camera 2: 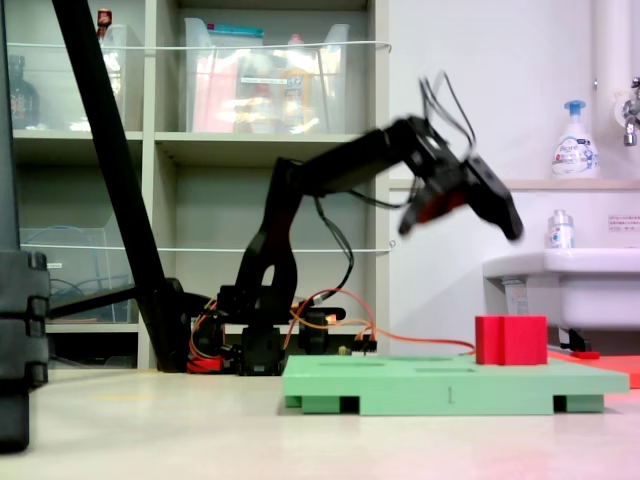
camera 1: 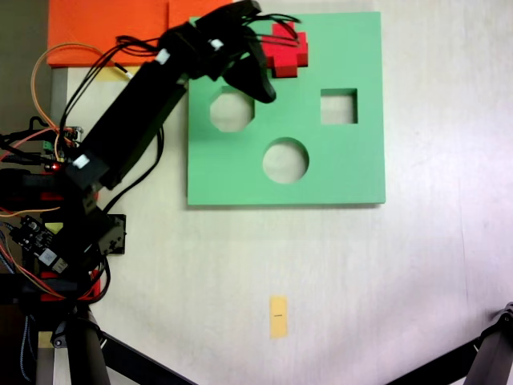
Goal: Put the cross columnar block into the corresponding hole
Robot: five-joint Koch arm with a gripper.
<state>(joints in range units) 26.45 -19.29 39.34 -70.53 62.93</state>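
The red cross columnar block (camera 1: 287, 50) stands upright on the green foam board (camera 1: 353, 160), near its top edge. From the side, the block (camera 2: 511, 340) rises well above the board (camera 2: 440, 385). The corresponding hole is hidden, and no plus-shaped cutout shows around the block. My gripper (camera 1: 268, 62) hangs in the air just left of and above the block, open and holding nothing. Seen from the side, the gripper (camera 2: 458, 222) sits clearly higher than the block with its jaws spread apart.
The board also has an octagonal cutout (camera 1: 232, 111), a square cutout (camera 1: 339, 106) and a round cutout (camera 1: 285, 160). Orange sheets (camera 1: 112, 28) lie at the top left. A yellow tag (camera 1: 278, 316) sits on the table. The arm base with its wires (camera 1: 64, 200) is at the left.
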